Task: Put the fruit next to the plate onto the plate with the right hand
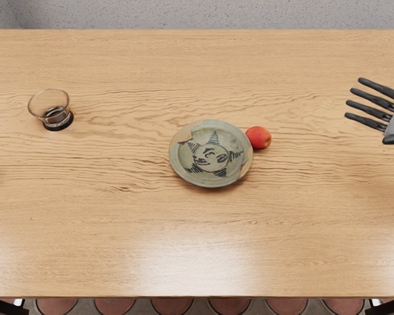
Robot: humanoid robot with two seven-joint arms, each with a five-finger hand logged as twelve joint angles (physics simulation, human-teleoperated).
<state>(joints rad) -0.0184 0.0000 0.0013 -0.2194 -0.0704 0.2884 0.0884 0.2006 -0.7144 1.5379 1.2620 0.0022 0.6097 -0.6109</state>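
Head view shows the wooden table (197, 249) carrying the patterned plate (174, 157) near its centre. The right hand (384, 115) is at the right edge, fingers spread and holding nothing, well apart from the plate. The fruit (258, 138), round and red-orange, lies on the table just beside the plate's right rim. It is judged light, firm and prone to rolling, so the fingers should enclose its widest girth from above with moderate force.

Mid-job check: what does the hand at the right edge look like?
The right hand has slim, black, rod-like fingers, four showing, joined to a grey palm block with a darker base. No cables or markings show.
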